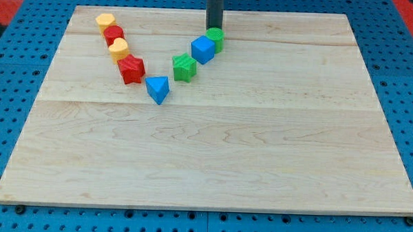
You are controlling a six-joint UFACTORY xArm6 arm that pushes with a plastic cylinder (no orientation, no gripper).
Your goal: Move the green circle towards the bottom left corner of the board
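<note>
my tip point(214, 29) just above the green circle point(216, 38)

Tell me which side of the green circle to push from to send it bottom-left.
Contact the green circle on its upper-right edge. My tip sits just above it now, so shift slightly right first. The blue cube touches its lower-left side and will likely be shoved along too.

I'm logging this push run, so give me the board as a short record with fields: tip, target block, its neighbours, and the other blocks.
tip: my tip sits just above the green circle, at the view's top
target: green circle, upper middle of the board
neighbours: blue cube touching it lower left, then green star
others: blue triangle, red star, yellow blocks, red block
</note>
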